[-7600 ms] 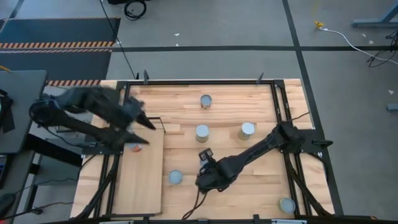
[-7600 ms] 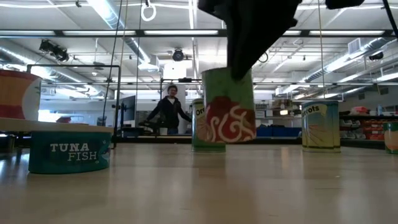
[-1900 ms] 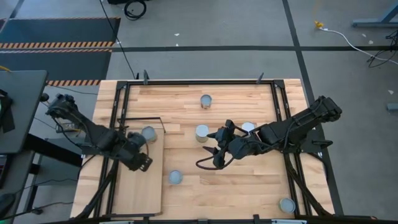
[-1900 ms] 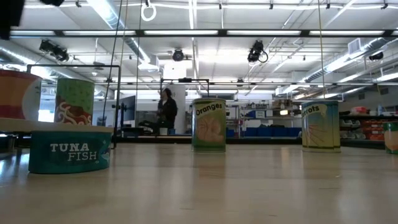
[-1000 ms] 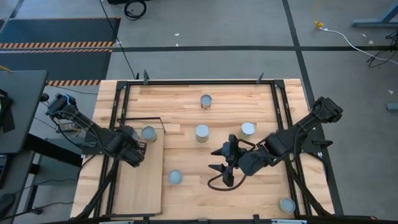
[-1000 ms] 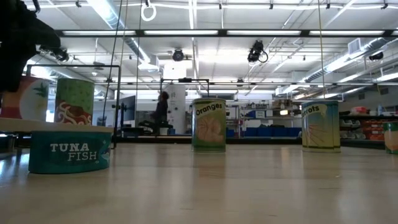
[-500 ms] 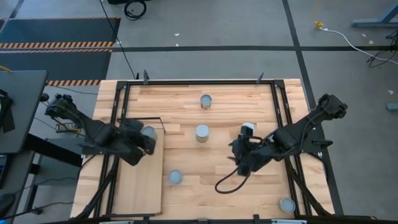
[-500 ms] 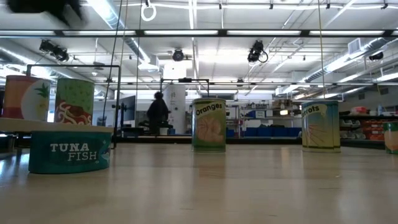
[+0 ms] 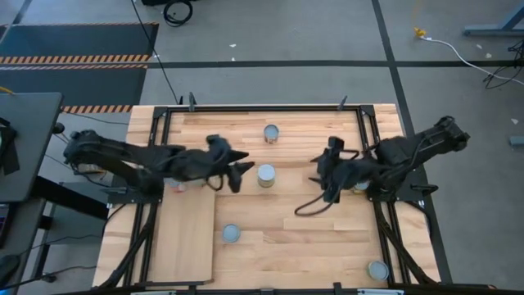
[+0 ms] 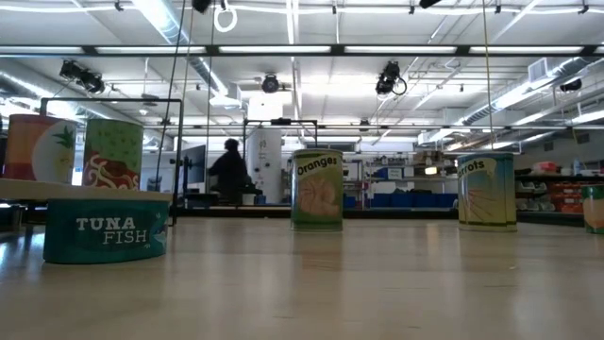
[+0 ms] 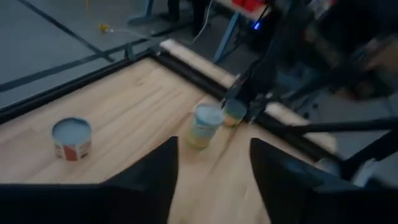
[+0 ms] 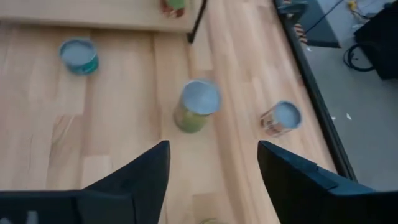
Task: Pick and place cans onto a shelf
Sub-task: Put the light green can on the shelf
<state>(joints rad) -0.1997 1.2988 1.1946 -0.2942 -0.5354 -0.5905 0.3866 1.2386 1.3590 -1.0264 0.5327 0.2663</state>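
We see the table (image 9: 327, 246) with the shelf (image 9: 184, 238) lying along its left side, and two cans now stand on that board: in the low view the pale pineapple can (image 10: 28, 146) and the green can (image 10: 112, 146) sit side by side behind the tuna tin (image 10: 106, 229). A moment ago the left arm was over the shelf beside the green can; now it has swung off the board and reaches toward the middle of the table. We judge that one delivery is finished and the next pick is starting.

The left pincer (image 9: 236, 170) hangs empty with its fingers spread wide, and the central can (image 9: 266, 174) stands just beyond its tips; in the left wrist view the carrots can (image 11: 207, 124) lies ahead between the two fingers.

The right arm has drawn back from the table's near middle toward the right edge. The right pincer (image 9: 325, 168) is also wide and empty, facing the same central can (image 12: 198, 104) from the opposite side. The far can (image 9: 271, 133) stands beyond both pincers, the tuna tin (image 9: 232, 233) nearer than them, and another can (image 9: 377, 270) well behind the right pincer at the near corner.
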